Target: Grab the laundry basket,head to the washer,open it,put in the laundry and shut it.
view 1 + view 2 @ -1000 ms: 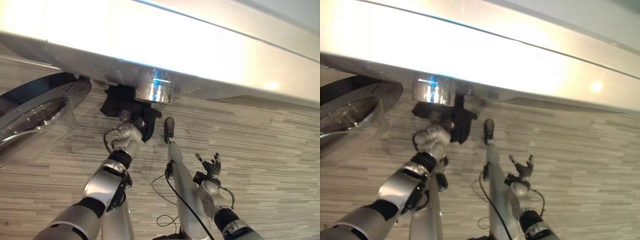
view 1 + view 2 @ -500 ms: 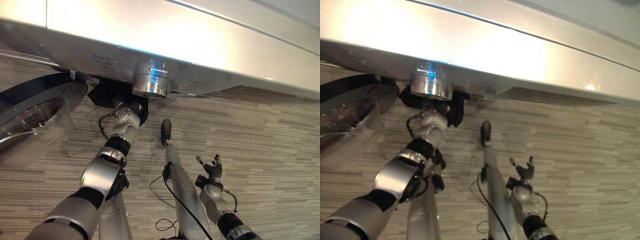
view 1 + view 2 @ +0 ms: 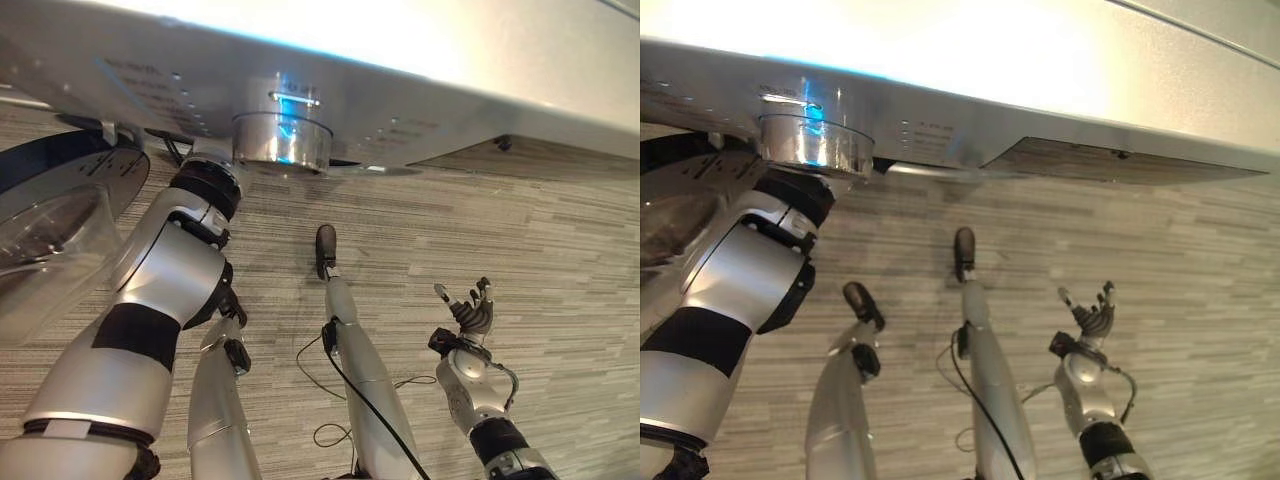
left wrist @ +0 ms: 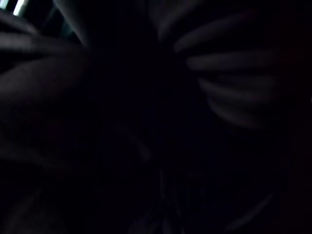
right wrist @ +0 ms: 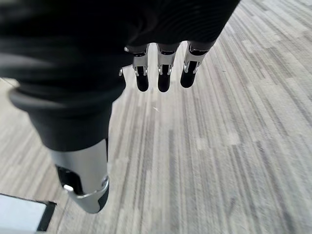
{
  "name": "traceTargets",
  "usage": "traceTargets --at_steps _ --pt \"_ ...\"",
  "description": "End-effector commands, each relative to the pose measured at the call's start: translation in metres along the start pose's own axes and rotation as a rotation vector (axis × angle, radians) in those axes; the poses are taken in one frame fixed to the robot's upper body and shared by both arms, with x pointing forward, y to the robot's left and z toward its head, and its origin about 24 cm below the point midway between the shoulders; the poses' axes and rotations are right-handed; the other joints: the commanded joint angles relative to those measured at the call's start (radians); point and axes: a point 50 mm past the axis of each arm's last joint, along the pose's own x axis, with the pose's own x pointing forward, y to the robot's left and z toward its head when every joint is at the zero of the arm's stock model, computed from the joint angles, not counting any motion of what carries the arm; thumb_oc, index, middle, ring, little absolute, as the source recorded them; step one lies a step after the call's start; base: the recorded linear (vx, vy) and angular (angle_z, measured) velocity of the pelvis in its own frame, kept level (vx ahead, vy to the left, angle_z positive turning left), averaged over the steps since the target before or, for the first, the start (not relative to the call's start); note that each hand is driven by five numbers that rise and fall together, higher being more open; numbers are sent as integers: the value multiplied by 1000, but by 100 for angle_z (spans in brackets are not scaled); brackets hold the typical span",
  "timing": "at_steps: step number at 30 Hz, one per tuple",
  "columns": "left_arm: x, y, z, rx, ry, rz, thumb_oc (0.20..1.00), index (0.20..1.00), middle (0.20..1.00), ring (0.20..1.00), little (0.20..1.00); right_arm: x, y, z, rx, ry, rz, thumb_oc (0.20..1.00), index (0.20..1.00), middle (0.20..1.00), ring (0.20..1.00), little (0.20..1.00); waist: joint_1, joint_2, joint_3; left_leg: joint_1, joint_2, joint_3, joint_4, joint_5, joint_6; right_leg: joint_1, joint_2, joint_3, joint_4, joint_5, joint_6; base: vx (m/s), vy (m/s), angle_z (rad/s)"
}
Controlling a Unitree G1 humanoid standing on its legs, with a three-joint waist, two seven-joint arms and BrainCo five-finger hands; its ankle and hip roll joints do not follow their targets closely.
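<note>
Left eye view: the washer (image 3: 420, 60) looms overhead, its dial (image 3: 283, 143) lit blue. The round glass door (image 3: 50, 230) hangs swung open to the left. The left arm reaches up under the control panel and into the machine, the hand itself hidden, so whether it grips anything cannot be told. The right hand (image 3: 470, 318) hangs idle above the floor (image 3: 560, 240), fingers loosely spread and holding nothing.

Right eye view: the same scene, with the right hand (image 3: 1092, 318) well apart from the washer (image 3: 1040, 70).

Left wrist view: near-darkness, with faint pale shapes that cannot be made out; it looks like the inside of the drum, and no laundry can be identified.

Right wrist view: relaxed, straight fingers (image 5: 165, 80) over bare floor.

Judged from this, the door is already open and loading appears under way; shutting the door remains.
</note>
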Motion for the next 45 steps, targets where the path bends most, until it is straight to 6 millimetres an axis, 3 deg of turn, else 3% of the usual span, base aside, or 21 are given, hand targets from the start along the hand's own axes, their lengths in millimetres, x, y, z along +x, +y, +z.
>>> traceTargets --at_steps 1,2,3,4,5,7,14,19,23,25,26,27,28,31,32,35,38,39,41,44,45 --pt "9 -16 105 483 -381 -65 1000 1000 1000 1000 1000 10 -36 7 -90 -43 -46 1000 1000 1000 1000 1000 -24 133 23 355 -60 -9 -528 130 -19 167 -5 -54 10 -158 101 0 0 0" --pt "11 -8 102 683 -411 -3 1000 1000 1000 1000 1000 9 -38 6 -114 -47 -34 1000 1000 1000 1000 1000 -24 134 23 356 -58 -7 -528 132 -19 165 -4 -54 11 -156 100 -28 5 -3" --pt "11 -11 91 1162 -515 20 1000 1000 1000 1000 1000 8 -39 5 -162 -60 6 1000 1000 1000 1000 1000 -25 130 26 356 -52 -5 -528 132 -21 162 -1 -53 14 -155 98 -19 6 -5" --pt "9 -13 87 1324 -566 36 1000 1000 1000 1000 1000 8 -38 5 -169 -73 25 1000 1000 1000 1000 1000 -26 126 27 355 -48 -7 -528 131 -21 159 -1 -53 17 -157 97 -12 4 -5" --pt "9 -13 86 1324 -566 36 1000 1000 1000 1000 1000 8 -38 5 -169 -72 25 1000 1000 1000 1000 1000 -26 125 27 356 -48 -7 -528 131 -21 159 -1 -53 17 -157 97 0 0 0" --pt "2 -29 68 1892 -778 -13 1000 1000 1000 1000 1000 13 -35 18 -188 -145 74 1000 1000 1000 1000 1000 -29 125 33 351 -40 -11 -528 125 -24 153 3 -50 19 -162 98 -2 2 2" --pt "-5 -47 81 2134 -978 -16 1000 1000 1000 1000 1000 12 -37 20 -240 -156 142 1000 1000 1000 1000 1000 -30 131 39 349 -35 -17 -528 120 -24 154 8 -51 16 -170 99 0 1 0" --pt "-3 -35 78 2337 -1074 -16 1000 1000 1000 1000 1000 16 -47 26 -281 -174 144 1000 1000 1000 1000 1000 -34 134 35 363 -33 -12 -528 113 -26 166 7 -48 13 -169 101 0 0 0" --pt "-2 -30 77 2337 -1058 26 1000 1000 1000 1000 1000 17 -49 26 -281 -171 138 1000 1000 1000 1000 1000 -30 137 38 373 -33 -9 -528 113 -26 175 5 -48 11 -168 101 0 0 0" --pt "-3 -32 75 2206 -984 54 1000 1000 1000 1000 1000 14 -46 21 -274 -156 138 1000 1000 1000 1000 1000 -24 139 47 378 -35 -7 -528 116 -25 182 3 -51 10 -169 99 0 0 0" --pt "-5 -35 74 2042 -929 76 1000 1000 1000 1000 1000 12 -42 17 -264 -141 138 1000 1000 1000 1000 1000 -18 133 54 378 -37 -7 -528 119 -24 185 1 -53 10 -169 98 -35 -49 0" --pt "-13 -41 73 1701 -842 77 1000 1000 1000 1000 1000 8 -38 6 -262 -95 122 1000 1000 1000 1000 1000 -4 133 62 381 -43 -7 -527 123 -23 191 -2 -60 9 -171 95 -33 -48 1" --pt "-13 -40 72 1695 -837 76 1000 1000 1000 1000 1000 8 -40 6 -269 -95 120 1000 1000 1000 1000 1000 -5 139 60 382 -42 -7 -528 122 -23 193 -2 -60 9 -172 96 -33 -56 0" --pt "-35 -41 49 1164 -726 -64 1000 1000 1000 1000 1000 0 -37 -15 -279 15 103 1000 1000 1000 1000 1000 23 140 69 393 -51 -11 -525 127 -22 209 -7 -66 8 -176 90 -30 -43 3" --pt "-46 -29 27 928 -645 -94 1000 1000 1000 1000 1000 -5 -34 -23 -285 59 117 1000 1000 1000 1000 1000 38 142 73 399 -55 -10 -522 130 -24 219 -10 -68 7 -175 88 -48 -30 1" --pt "-61 -19 16 855 -687 -57 1000 1000 1000 1000 1000 -9 -27 -29 -280 77 149 1000 1000 1000 1000 1000 46 141 72 402 -55 -10 -517 133 -28 228 -13 -75 6 -174 86 -36 -55 0" --pt "-103 -6 -9 707 -679 -148 1000 1000 1000 1000 1000 -6 -23 -29 -255 79 128 1000 1000 1000 1000 1000 69 138 83 392 -56 -7 -491 148 -23 240 -17 -95 11 -162 71 -51 -58 10" --pt "-134 11 -35 560 -563 -292 1000 1000 1000 1000 1000 -8 -31 -41 -276 148 81 1000 1000 1000 1000 1000 90 154 67 425 -48 -31 -484 124 -30 283 -11 -90 14 -188 73 -21 -51 15" --pt "-165 20 -63 397 -414 -411 1000 1000 1000 1000 1000 -12 -37 -50 -291 196 64 1000 1000 1000 1000 1000 109 160 54 470 -38 -37 -483 120 -31 325 -8 -98 33 -209 65 35 -43 7" --pt "-208 30 -117 92 -33 -509 1000 1000 1000 1000 1000 -14 -47 -64 -320 286 49 1000 1000 1000 1000 1000 125 155 41 554 -15 -53 -476 121 -35 403 1 -120 74 -245 45 9 -84 7" --pt "-208 31 -117 90 -30 -510 1000 1000 1000 1000 1000 -15 -47 -64 -321 288 50 1000 1000 1000 1000 1000 123 154 45 560 -14 -54 -477 120 -36 410 2 -121 74 -248 44 14 -47 20"
